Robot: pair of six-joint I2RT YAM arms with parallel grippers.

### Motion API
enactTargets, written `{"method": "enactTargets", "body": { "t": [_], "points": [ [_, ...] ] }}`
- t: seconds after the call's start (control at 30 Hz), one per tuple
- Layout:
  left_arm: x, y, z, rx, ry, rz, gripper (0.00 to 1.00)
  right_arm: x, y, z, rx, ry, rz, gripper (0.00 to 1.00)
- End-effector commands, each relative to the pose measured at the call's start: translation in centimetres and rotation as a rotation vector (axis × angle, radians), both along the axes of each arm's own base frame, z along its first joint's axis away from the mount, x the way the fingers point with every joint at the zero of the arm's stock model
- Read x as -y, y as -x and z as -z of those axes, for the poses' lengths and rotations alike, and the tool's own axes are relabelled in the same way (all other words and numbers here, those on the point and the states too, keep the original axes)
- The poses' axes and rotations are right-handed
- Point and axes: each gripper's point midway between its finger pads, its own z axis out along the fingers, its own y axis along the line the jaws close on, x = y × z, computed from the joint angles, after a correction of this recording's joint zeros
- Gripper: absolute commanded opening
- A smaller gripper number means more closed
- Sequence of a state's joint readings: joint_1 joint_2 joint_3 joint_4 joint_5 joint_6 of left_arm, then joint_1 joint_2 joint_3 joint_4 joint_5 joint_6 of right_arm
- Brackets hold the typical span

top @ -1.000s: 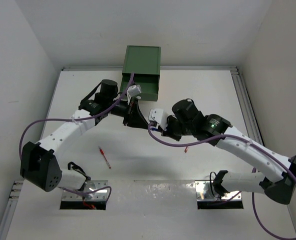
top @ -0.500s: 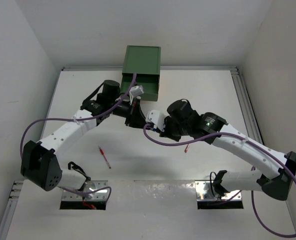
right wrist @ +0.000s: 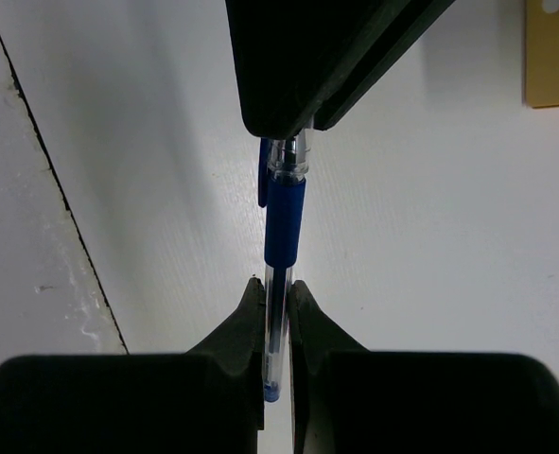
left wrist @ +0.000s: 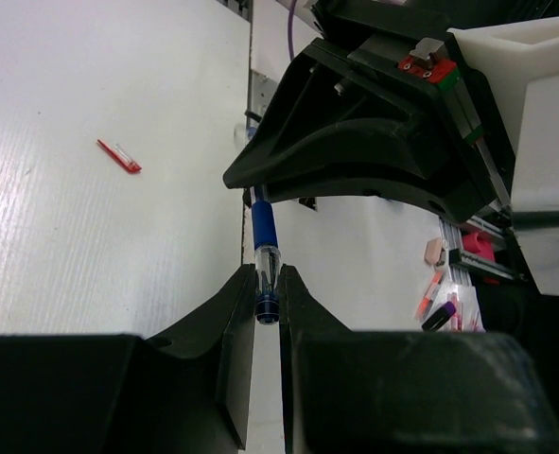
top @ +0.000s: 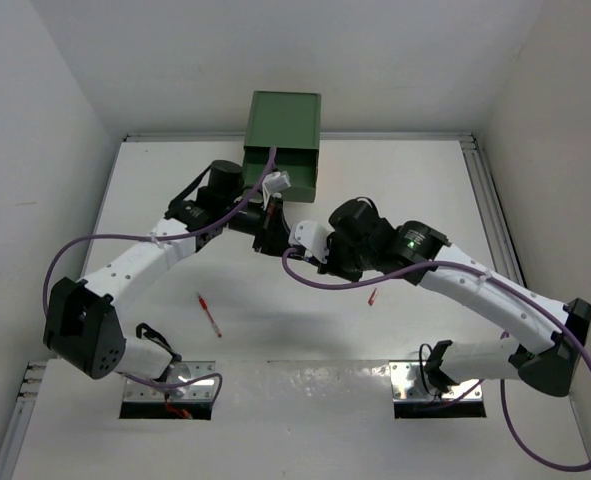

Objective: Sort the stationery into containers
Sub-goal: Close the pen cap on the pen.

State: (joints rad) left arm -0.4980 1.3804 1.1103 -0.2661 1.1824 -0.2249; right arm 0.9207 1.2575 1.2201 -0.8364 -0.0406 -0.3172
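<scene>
A blue pen (left wrist: 265,241) with a clear barrel spans between both grippers just in front of the dark green cabinet (top: 284,125), whose top drawer (top: 280,178) is pulled out. My left gripper (left wrist: 267,284) is shut on one end of the pen. My right gripper (right wrist: 276,298) is shut on the other end (right wrist: 284,222). In the top view the left gripper (top: 266,228) and the right gripper (top: 297,240) meet tip to tip. A red pen (top: 209,315) lies on the table at front left. The small red piece under the right arm shows in the left wrist view (left wrist: 118,156).
A small red piece (top: 373,297) lies under the right arm. Several pink, orange and purple pieces (left wrist: 445,303) lie in a pile at the right of the left wrist view. A yellow drawer front (right wrist: 544,57) shows at the right wrist view's top right. Purple cables loop beside both arms.
The right arm has shifted slightly left, its gripper still up against the left gripper. The left wrist has shifted slightly toward the cabinet.
</scene>
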Motion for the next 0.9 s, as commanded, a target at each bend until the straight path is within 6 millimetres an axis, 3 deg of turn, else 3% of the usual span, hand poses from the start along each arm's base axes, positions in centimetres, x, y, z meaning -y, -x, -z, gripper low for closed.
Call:
{"method": "enactTargets", "body": {
  "t": [0.0,0.87],
  "points": [
    [1.9,1.7,-1.4,0.066,0.070,0.103,0.00,-7.3,-0.7,-6.5,0.130,-0.297,-0.143,0.00],
    [2.4,2.1,-0.5,0.037,0.061,0.102,0.00,-8.8,-1.0,-8.1,0.147,-0.335,-0.164,0.00]
  ]
}}
